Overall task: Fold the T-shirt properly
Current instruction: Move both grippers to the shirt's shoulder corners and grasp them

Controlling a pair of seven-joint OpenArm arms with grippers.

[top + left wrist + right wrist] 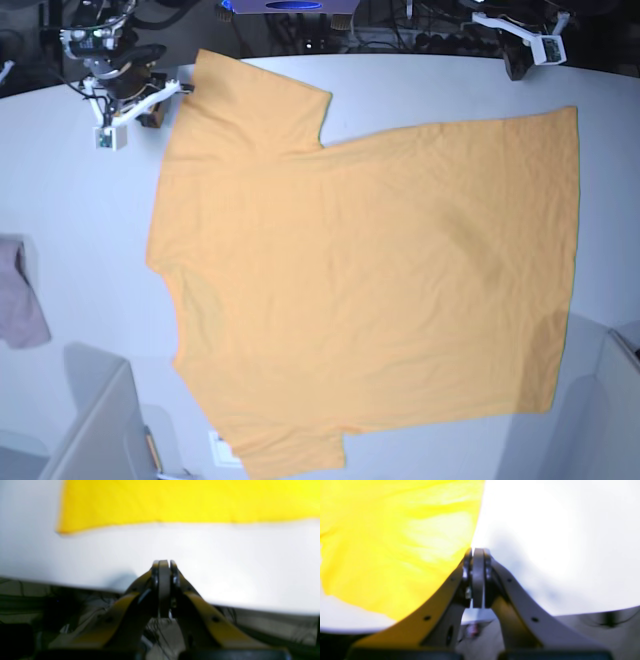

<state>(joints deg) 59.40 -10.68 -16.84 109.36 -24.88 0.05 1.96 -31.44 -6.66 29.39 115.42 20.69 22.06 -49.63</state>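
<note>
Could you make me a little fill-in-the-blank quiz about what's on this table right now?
1. The T-shirt lies spread ____ on the table.
2. The shirt's colour is orange-____.
3. The left gripper is ____, holding nothing.
4. A small ____ cloth lies at the table's edge.

Missing words: flat; yellow; shut; pinkish

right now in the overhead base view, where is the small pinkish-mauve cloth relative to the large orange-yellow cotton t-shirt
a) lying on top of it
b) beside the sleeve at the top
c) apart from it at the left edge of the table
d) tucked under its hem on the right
c: the small pinkish-mauve cloth lies at the left edge of the white table, with bare tabletop between it and the spread-out orange-yellow T-shirt.
</note>
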